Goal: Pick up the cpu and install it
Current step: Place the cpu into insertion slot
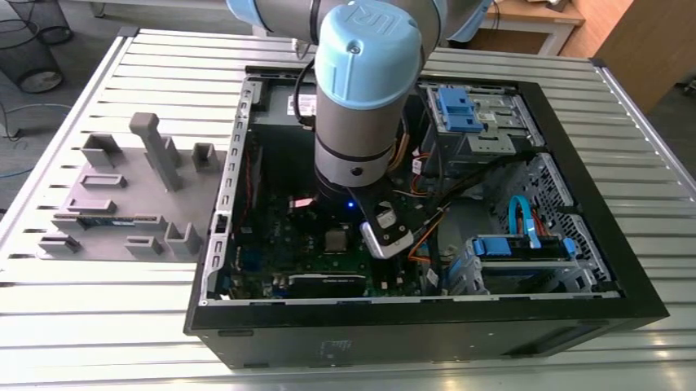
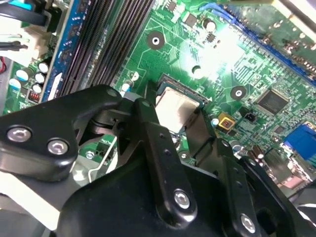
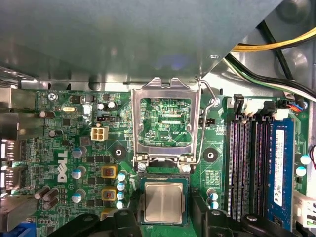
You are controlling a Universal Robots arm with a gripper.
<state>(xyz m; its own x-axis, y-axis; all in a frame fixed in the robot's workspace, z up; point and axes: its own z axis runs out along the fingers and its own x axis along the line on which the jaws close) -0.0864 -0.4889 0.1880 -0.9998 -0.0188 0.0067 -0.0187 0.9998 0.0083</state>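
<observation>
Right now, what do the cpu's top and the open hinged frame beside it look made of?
The cpu: metal top, it seems, dull silver-grey with a soft, even sheen. The open frame: likely stamped steel, bare and bright, glinting along its thin edges.

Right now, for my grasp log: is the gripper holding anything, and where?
Cannot be told: the gripper straddles the cpu lying in its socket, but contact with its edges is unclear.
</observation>
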